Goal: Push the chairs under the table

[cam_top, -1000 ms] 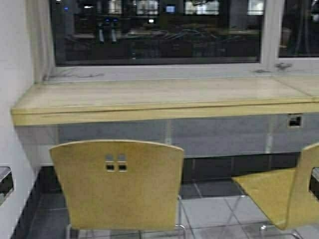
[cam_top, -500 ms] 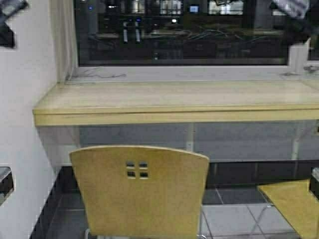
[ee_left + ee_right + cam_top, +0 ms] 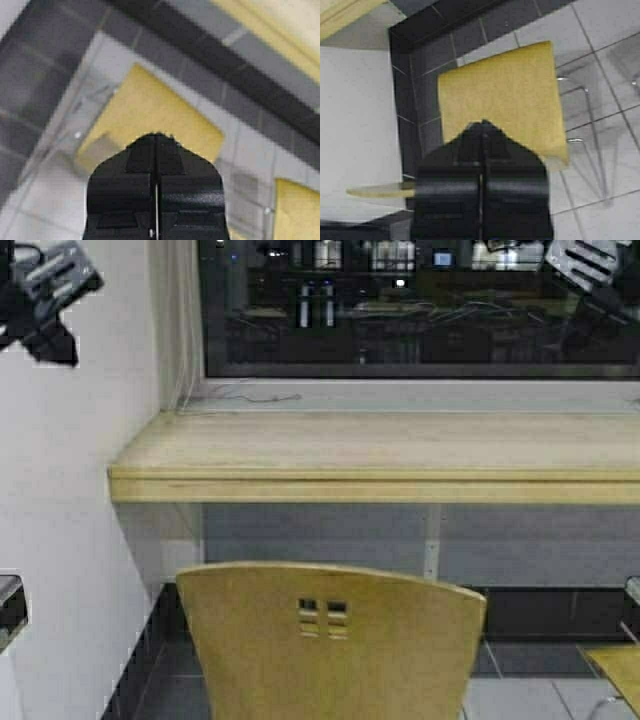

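Note:
A yellow-tan chair (image 3: 330, 650) stands with its backrest toward me at the bottom centre of the high view, in front of the long table (image 3: 380, 455). Its seat shows in the left wrist view (image 3: 150, 115) and the right wrist view (image 3: 505, 95). A corner of a second chair (image 3: 615, 665) shows at the lower right, also in the left wrist view (image 3: 297, 210). My left gripper (image 3: 45, 300) is raised at the top left, shut and empty (image 3: 157, 135). My right gripper (image 3: 590, 270) is raised at the top right, shut and empty (image 3: 482, 121). Neither touches a chair.
A white wall (image 3: 70, 540) runs close along the left, meeting the table's left end. A dark window (image 3: 420, 310) sits behind the table. The floor is grey tile (image 3: 615, 35) with a dark skirting band (image 3: 150, 660).
The robot has moved: the whole scene has shifted right and the near chair sits lower and larger. Both raised grippers have come into the top corners. The second chair has slid nearly out of view.

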### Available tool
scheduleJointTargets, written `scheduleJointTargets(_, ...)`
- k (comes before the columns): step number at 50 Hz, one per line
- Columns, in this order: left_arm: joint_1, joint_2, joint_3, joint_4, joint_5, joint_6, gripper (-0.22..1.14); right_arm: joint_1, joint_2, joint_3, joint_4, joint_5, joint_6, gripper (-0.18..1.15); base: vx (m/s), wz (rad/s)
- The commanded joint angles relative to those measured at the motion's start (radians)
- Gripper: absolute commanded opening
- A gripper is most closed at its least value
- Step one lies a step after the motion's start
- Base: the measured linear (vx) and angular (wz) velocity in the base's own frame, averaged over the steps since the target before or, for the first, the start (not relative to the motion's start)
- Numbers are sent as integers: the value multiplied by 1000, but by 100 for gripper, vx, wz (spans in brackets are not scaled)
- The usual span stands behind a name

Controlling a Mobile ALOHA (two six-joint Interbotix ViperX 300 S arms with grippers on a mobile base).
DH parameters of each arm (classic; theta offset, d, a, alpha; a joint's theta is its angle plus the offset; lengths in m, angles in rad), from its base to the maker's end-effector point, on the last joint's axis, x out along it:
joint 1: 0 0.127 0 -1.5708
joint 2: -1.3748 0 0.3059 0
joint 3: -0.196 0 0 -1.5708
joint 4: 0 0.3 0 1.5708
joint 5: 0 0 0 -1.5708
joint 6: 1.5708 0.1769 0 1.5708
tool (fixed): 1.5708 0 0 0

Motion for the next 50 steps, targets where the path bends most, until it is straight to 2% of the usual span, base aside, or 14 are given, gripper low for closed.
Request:
scheduleJointTargets(1,-71,2,15,-46,67,-41,4,75,25,0,67,28,32,5,21,4)
scheduleJointTargets(10,-156,86,21,-83,126,-72,4,193,201,-26,132,34,67,6,20,-5)
scheduleJointTargets(20,-184,219,55,-264,120,-106,5,298,445,-89,221,29,75,9,16,-10)
scheduleJointTargets(27,-236,322,41,-364,104,-106,12,350,560,-129,288,12,75,18,13,-9)
scheduleJointTargets(34,-304,419,14,-446,91,-112,27,390,620,-135,383,3,87,35,10,-6)
scheduleJointTargets(39,-351,489,-18,-509,83,-112,44,393,646,-141,463,2,94,51,8,-4)
scheduleJointTargets(45,-376,543,-54,-554,75,-112,64,393,664,-135,549,15,97,73,7,-2)
scheduleJointTargets(50,-376,572,-72,-571,71,-112,78,394,678,-133,615,35,100,83,5,1)
